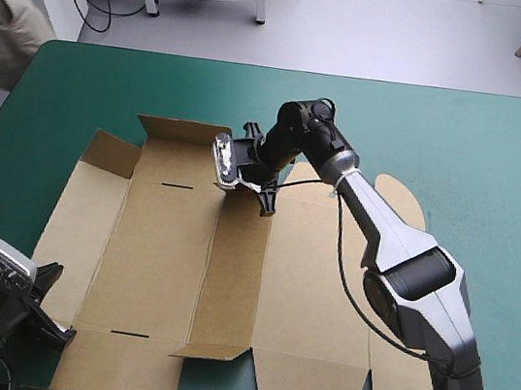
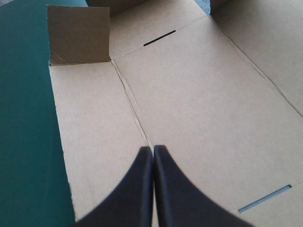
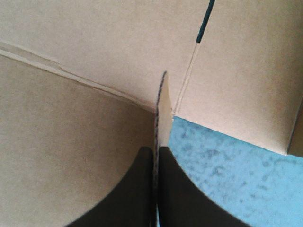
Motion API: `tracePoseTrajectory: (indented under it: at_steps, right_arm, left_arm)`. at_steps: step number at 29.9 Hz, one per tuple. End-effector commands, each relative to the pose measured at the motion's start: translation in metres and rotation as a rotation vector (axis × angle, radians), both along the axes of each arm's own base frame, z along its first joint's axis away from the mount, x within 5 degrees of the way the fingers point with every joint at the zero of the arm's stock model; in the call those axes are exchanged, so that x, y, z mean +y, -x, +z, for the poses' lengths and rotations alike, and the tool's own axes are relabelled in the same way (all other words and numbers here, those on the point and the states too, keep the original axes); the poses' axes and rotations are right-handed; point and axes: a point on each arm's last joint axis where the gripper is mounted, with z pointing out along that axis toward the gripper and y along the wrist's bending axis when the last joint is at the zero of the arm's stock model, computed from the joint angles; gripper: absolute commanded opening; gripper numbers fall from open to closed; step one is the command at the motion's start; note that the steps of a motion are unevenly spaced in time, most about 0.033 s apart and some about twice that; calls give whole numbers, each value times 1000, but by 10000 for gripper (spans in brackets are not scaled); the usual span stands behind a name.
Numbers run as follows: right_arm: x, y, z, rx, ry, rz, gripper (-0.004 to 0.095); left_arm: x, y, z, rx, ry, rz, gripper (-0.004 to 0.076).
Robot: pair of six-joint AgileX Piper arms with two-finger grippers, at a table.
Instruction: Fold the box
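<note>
The brown box (image 1: 163, 259) lies as a cut sheet on the teal-green cover, mostly flat, with flaps at its far left corner (image 1: 115, 152) and far edge tilted up. My right gripper (image 1: 259, 191) reaches to the far middle of the sheet. In the right wrist view it (image 3: 157, 149) is shut on a thin upright flap edge (image 3: 163, 111) of the box (image 3: 75, 142). My left gripper (image 1: 63, 332) sits at the sheet's near left corner. Its fingers (image 2: 153, 149) are shut in a point over a crease of the box (image 2: 203, 109), with a raised flap (image 2: 78, 35) ahead.
Bare teal-green cover (image 1: 465, 137) stretches beyond the box and to its right. Rounded tabs (image 1: 402, 201) lie flat at the sheet's right side. A person's trouser leg shows at the table's far left corner.
</note>
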Motion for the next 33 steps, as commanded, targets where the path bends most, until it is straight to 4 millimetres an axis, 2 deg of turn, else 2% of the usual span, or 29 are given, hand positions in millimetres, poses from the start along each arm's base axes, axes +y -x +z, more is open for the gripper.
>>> tracePoseTrajectory:
  at_steps: [1, 5, 7, 9, 12, 14, 16, 21, 27, 30, 33]
  right_arm:
    - [-1, 10, 45, -96, -94, 21, -19]
    - [-2, 7, 45, -85, -111, -41, -8]
    - [-2, 5, 46, -85, -121, -75, 38]
    - [-2, 5, 46, -70, -129, -105, 153]
    - [-1, 4, 47, -55, -149, -151, 402]
    - [-1, 3, 51, -36, -191, -228, 520]
    - [-2, 3, 59, -18, -237, -302, 580]
    - [-11, 16, 91, -9, -296, -365, 581]
    - [-26, 41, 129, 52, -328, -436, 532]
    - [-38, 50, 144, 58, -323, -528, 488]
    - [-52, 52, 159, 45, -345, -675, 397]
  left_arm:
    - [-3, -3, 15, -70, 32, -16, -10]
    - [-3, -3, 14, -69, 34, -17, -10]
    - [-3, -3, 15, -69, 33, -17, -10]
    - [-3, -3, 15, -69, 33, -17, -10]
    - [-3, -3, 15, -69, 33, -17, -10]
    - [-3, -3, 15, -69, 33, -17, -10]
    - [-3, -3, 15, -69, 33, -17, -10]
    - [-3, -3, 15, -69, 33, -17, -10]
    - [-3, -3, 14, -69, 34, -17, -10]
    - [-3, -3, 14, -69, 33, -18, -10]
    - [-3, -3, 14, -69, 31, -19, -10]
